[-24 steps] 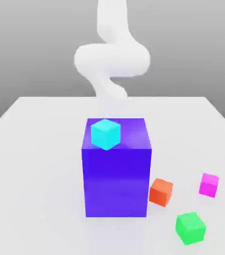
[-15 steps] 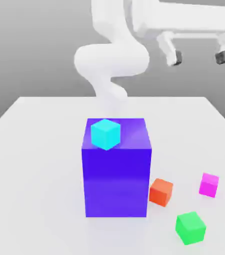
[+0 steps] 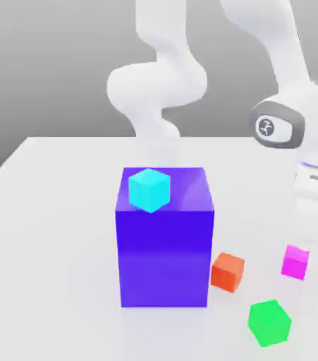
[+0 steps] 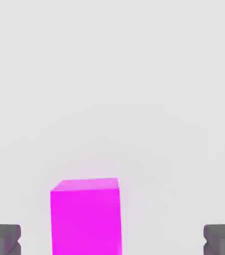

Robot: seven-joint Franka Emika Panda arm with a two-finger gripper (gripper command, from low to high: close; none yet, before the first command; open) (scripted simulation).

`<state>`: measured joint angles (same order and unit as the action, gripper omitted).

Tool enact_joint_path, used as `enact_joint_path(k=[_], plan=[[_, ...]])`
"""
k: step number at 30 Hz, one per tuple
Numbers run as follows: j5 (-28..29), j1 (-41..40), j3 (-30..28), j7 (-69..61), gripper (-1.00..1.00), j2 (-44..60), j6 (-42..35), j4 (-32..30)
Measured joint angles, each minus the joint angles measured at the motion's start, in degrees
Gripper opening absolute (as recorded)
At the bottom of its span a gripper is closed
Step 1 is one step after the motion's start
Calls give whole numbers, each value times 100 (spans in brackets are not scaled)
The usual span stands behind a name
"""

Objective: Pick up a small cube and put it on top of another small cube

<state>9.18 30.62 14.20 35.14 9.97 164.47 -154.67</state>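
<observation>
Since 0.5 s ago the arm has swung down from high above the scene to the exterior view's right, and its hand now hangs directly over the small cube (image 3: pixel 295 261), while none of the cubes has shifted. The tool (image 4: pixel 112 241) is open, its 2 dark fingertips (image 4: pixel 2 239) spread well apart with the pink cube lying between them, off-centre toward 1 finger, and neither touching it. That cube sits on the white tabletop (image 3: pixel 49 211) at the exterior view's right, near the orange-red cube (image 3: pixel 228 271) and the green cube (image 3: pixel 269 323), and well apart from the big blue-violet block (image 3: pixel 165 240) that carries a cyan cube (image 3: pixel 149 189) on its top. It is a plain, bright magenta-pink cube with flat, smooth faces and crisp edges. It looks rigid and probably light, so a modest squeeze should hold it; smooth sides may slip if pinched near a corner. The best hold appears to be on 2 opposite vertical faces, centred, with the fingers square to them.
</observation>
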Motion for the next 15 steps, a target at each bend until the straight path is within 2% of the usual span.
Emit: enact_joint_path(k=[4,5,12,15], plan=[[537,560,-666,402,0,823,641,159],[599,641,-761,451,-100,938,734,183],[613,627,-748,463,-100,923,720,180],[241,370,-406,174,-100,421,326,67]])
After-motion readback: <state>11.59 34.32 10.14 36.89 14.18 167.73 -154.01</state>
